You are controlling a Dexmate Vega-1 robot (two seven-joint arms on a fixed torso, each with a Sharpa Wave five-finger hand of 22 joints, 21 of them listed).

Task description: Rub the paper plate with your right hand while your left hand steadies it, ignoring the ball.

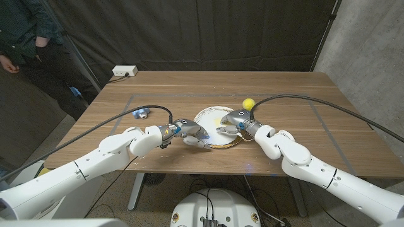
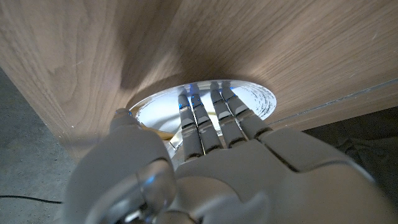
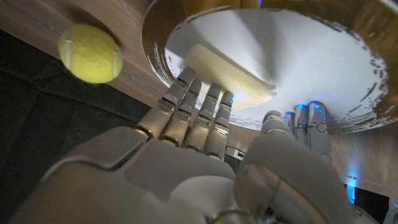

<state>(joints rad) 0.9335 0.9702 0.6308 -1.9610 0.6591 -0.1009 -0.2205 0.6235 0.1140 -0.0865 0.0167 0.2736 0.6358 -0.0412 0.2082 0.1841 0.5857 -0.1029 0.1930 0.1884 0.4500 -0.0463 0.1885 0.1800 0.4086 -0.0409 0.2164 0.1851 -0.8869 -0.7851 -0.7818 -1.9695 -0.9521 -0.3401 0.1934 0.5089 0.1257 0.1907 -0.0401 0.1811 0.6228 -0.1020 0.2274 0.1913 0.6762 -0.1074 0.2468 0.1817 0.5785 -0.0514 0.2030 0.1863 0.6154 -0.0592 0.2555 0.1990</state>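
The white paper plate [image 1: 210, 115] lies on the wooden table near its front edge, with a pale yellow sponge [image 3: 231, 76] on it. My left hand [image 1: 189, 133] reaches in over the plate's [image 2: 261, 99] near left rim, its straight fingers [image 2: 211, 121] lying on the white surface and its thumb beside the rim. From the right, my right hand [image 1: 233, 120] comes over the rim, its fingers [image 3: 198, 112] stretched out onto the sponge's edge. Neither hand is closed around anything. The yellow ball [image 1: 249, 103] sits on the table just behind my right hand, apart from the plate [image 3: 323, 56].
A small blue object [image 1: 142, 113] lies left of the plate beside my left arm's cable. A white power strip [image 1: 124, 71] sits at the table's far left edge. A person [image 1: 25, 38] stands beyond the far left corner. A concrete wall stands to the right.
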